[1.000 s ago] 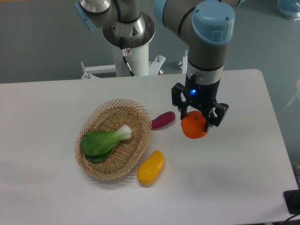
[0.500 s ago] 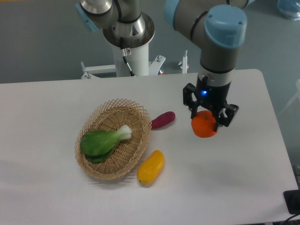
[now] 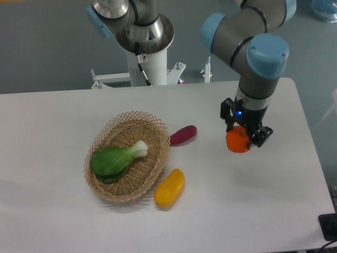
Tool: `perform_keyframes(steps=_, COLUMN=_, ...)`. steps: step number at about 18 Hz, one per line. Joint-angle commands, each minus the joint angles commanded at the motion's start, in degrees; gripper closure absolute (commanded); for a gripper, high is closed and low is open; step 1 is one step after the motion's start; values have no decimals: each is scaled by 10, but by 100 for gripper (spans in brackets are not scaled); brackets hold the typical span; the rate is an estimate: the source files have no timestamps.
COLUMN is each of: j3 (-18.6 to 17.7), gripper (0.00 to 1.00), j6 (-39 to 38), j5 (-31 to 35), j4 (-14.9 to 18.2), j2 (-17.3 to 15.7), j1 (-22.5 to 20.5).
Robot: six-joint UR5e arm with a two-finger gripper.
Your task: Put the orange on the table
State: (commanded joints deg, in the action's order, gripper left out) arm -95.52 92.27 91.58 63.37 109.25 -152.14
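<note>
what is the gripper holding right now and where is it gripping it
The gripper holds the orange, its fingers clamped on the fruit's upper sides.

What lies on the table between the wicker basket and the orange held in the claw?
In the fixed camera view, one purple vegetable lies between the wicker basket and the orange, just off the basket's rim. From there to the orange, the table is bare.

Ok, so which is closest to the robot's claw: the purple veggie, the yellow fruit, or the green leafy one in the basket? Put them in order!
Measured from the gripper holding the orange, in the camera view:
1. Purple vegetable, lying on the table beside the basket's right edge.
2. Yellow fruit, on the table, toward the front.
3. Green leafy vegetable, farthest, lying inside the wicker basket.
</note>
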Motion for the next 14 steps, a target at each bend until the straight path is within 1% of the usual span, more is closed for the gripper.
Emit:
perform_keyframes(steps=2, j3=-28, gripper=26, j6=12, j5=2, j4=-28, j2=1, j1=0)
perform_keyframes(steps=6, j3=-77, gripper=26, j6=22, j5=25, j4=-63, j2=5, j1=0)
perform_keyframes(steps=8, j3=-91, gripper=27, j6=23, j5=26, j4=-64, j2=5, j1=-1)
perform_keyframes(steps=14, j3=-101, gripper=26, j6=21, j5=26, j4=-65, j2=5, j1=-4)
